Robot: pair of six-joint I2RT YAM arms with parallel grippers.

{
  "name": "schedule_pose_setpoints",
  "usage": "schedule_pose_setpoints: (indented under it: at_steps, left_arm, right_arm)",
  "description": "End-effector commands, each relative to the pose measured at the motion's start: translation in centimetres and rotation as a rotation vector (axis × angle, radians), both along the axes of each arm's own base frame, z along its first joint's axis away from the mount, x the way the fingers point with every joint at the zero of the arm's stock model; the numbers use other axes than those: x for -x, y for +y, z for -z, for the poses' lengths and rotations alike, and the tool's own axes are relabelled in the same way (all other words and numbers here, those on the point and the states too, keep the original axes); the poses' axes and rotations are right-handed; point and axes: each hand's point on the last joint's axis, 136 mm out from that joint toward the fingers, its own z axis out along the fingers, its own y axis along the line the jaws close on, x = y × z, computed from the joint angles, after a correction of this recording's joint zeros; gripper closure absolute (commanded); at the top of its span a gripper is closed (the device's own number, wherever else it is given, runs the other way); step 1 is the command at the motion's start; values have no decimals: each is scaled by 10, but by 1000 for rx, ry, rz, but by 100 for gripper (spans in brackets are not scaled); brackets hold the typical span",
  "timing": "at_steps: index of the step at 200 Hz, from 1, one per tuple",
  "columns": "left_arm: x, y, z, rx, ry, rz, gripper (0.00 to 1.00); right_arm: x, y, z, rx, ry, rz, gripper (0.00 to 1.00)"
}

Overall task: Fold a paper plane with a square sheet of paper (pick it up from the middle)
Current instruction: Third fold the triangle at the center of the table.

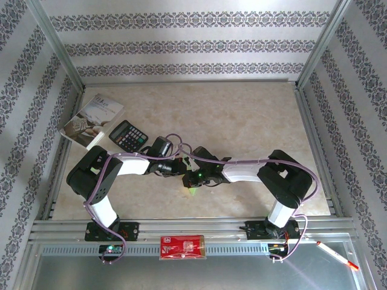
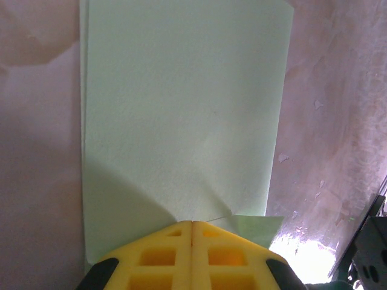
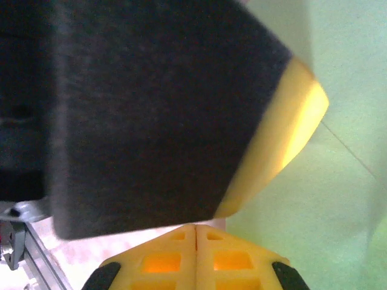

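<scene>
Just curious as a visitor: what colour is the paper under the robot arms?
The sheet of paper is plain light green; the left wrist view shows it best.

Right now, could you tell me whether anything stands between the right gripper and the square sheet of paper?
Yes, the left gripper does: one of its fingers hangs close before the shut right gripper, hiding part of the square sheet of paper; the sheet shows bare beside it.

Booklet (image 1: pixel 94 121) and red packet (image 1: pixel 182 247) carry print too small to read
</scene>
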Motion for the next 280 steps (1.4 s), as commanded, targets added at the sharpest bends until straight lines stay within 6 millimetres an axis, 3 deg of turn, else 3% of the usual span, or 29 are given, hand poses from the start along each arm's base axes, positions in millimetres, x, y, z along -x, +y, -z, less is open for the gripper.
schedule_pose_setpoints:
  at_steps: [1,61,168,189,226,280]
  left_arm:
    - [23,30,44,-152,106,-15,100]
    - [24,33,48,-174,104,-4,100]
    - [23,36,48,-195,101,1,100]
    - [23,36,48,-194,103,0,100]
    - [23,35,49,-188,109,-2,100]
    - [23,34,48,-179,110,-2,100]
  right_arm:
    - [1,3,2,-3,4,-18,99]
    - [37,-30,28,76,109,-27,100]
    - [88,-63,35,122,172,-33,100]
    - [78,-60,20,91,137,-21,100]
    - [45,-25,-19,-48,62,-10,100]
    - [31,-7,-13,-65,73,-25,100]
